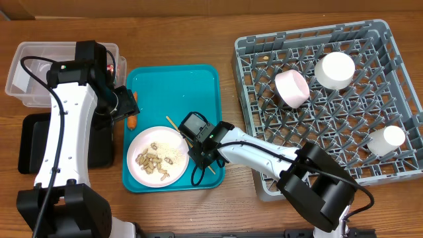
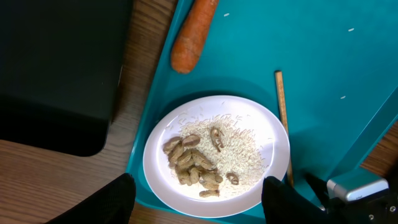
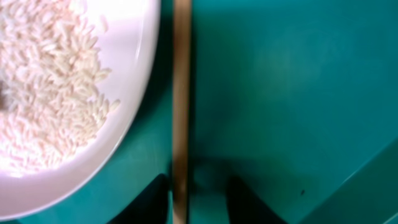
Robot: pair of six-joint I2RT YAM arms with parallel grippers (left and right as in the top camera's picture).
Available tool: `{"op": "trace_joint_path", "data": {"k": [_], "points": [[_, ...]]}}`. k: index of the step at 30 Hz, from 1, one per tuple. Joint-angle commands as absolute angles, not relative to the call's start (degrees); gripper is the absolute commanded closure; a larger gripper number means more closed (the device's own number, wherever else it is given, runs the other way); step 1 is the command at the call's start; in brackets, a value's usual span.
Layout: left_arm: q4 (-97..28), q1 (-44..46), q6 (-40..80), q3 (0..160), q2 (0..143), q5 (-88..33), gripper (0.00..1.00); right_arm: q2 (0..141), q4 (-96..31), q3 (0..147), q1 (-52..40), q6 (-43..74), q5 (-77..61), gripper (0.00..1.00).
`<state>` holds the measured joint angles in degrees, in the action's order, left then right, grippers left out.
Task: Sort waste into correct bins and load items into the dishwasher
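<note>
A white plate (image 1: 158, 155) with peanuts (image 1: 151, 162) and rice (image 1: 173, 152) sits on the teal tray (image 1: 198, 86); it also shows in the left wrist view (image 2: 261, 124). A carrot (image 2: 193, 34) lies on the tray's left edge. My right gripper (image 1: 198, 149) is low on the tray, its open fingers (image 3: 199, 193) straddling a wooden chopstick (image 3: 181, 93) beside the plate, the left finger touching it. My left gripper (image 2: 199, 186) is open and empty above the tray's left edge, close to the carrot (image 1: 131, 122).
A clear tub (image 1: 20, 49) stands at the far left, with a black tray (image 1: 33, 145) in front of it. The grey dish rack (image 1: 390, 46) on the right holds two bowls (image 1: 292, 88) (image 1: 334, 69) and a cup (image 1: 385, 140).
</note>
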<state>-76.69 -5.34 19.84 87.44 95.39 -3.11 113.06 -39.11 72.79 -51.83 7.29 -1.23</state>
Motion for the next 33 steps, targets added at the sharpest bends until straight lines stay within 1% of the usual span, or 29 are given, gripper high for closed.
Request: {"op": "trace_joint_path", "data": {"k": [1, 3, 5, 10, 14, 22, 26, 27, 29, 33], "points": [[-76.4, -5.2, 20.6, 87.0, 94.6, -2.5, 0.33, 116.1, -39.3, 72.4, -52.2, 7.5, -1.5, 0.82], [-76.4, -5.2, 20.6, 87.0, 94.6, -2.5, 0.33, 116.1, -39.3, 72.4, -52.2, 7.5, -1.5, 0.91], [-76.4, -5.2, 20.6, 87.0, 94.6, -2.5, 0.33, 116.1, -39.5, 72.4, -52.2, 7.7, -1.5, 0.96], [-76.5, -5.2, 20.6, 87.0, 94.6, -2.5, 0.33, 115.9, -41.0, 72.9, -52.2, 8.6, -1.5, 0.96], [-76.5, -5.2, 20.6, 87.0, 94.6, -2.5, 0.33, 115.0, -46.2, 77.1, -51.2, 9.2, 0.9, 0.96], [-76.4, -5.2, 20.6, 87.0, 94.6, -2.5, 0.32, 105.6, -52.9, 85.3, -46.4, 9.2, 2.8, 0.96], [-76.4, -5.2, 20.6, 87.0, 94.6, -2.5, 0.33, 98.5, -56.3, 85.5, -40.6, 9.2, 3.0, 0.96], [-76.4, -5.2, 20.6, 87.0, 94.6, -2.5, 0.33, 96.9, -58.7, 85.5, -37.9, 9.2, 3.0, 0.96], [-76.4, -5.2, 20.6, 87.0, 94.6, -2.5, 0.33, 96.2, -62.8, 85.5, -33.3, 8.6, 2.9, 0.96], [-76.4, -5.2, 20.6, 87.0, 94.6, -2.5, 0.32, 96.7, -66.3, 84.4, -29.1, 7.9, 2.9, 0.96]]}}
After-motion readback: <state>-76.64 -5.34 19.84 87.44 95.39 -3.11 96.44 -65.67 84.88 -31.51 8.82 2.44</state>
